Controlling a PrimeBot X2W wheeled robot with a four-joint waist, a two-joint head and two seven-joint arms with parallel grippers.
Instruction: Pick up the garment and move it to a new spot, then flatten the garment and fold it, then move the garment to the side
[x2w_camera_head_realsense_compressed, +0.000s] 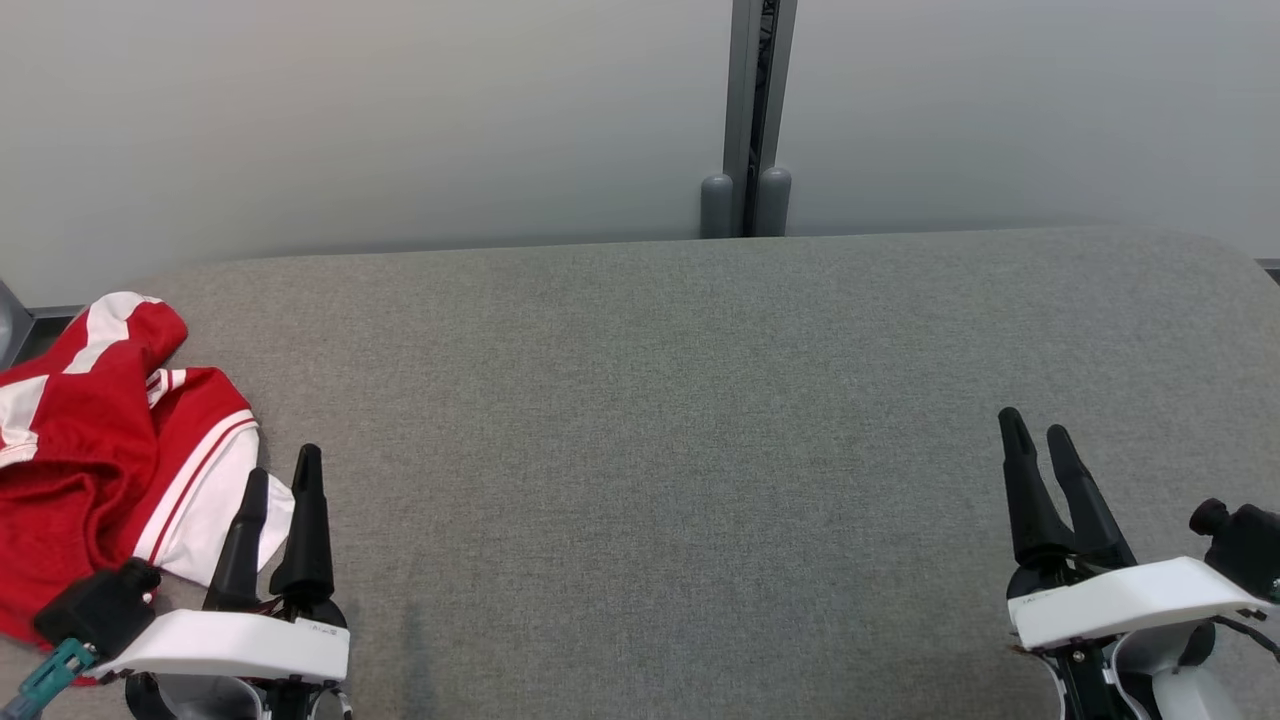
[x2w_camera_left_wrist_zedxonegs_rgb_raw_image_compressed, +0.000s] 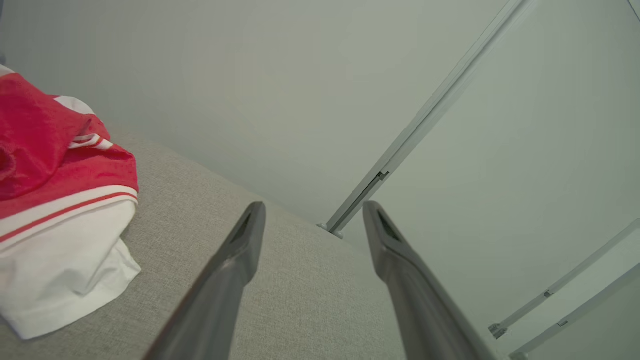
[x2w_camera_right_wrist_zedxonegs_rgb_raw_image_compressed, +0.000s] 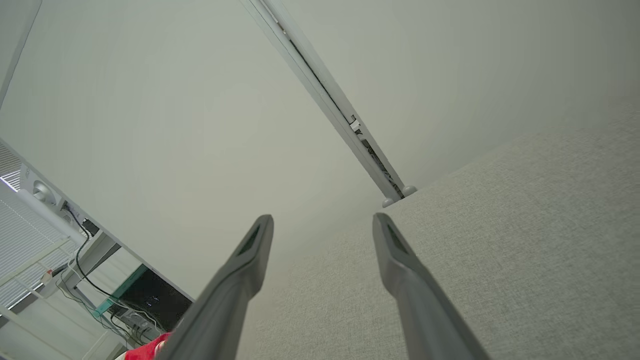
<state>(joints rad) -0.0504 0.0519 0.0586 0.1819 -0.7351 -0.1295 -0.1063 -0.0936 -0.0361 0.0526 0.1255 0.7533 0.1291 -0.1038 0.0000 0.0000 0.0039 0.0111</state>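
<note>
1 garment (x2w_camera_head_realsense_compressed: 90, 440), red/white, is seen crumpled at 9 o'clock on 1 grey table (x2w_camera_head_realsense_compressed: 640, 400). 2 grippers are counted: L gripper (x2w_camera_head_realsense_compressed: 283, 465) at 8 o'clock, fingers spread, nothing held, just beside garment; R gripper (x2w_camera_head_realsense_compressed: 1033, 424) at 4 o'clock, likewise spread, empty.

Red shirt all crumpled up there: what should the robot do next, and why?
Probably move the left gripper over the red shirt and lower it. The shirt lies bunched at the grey surface's left end, beside those open fingers; nothing is held, and the right gripper is far off.
</note>
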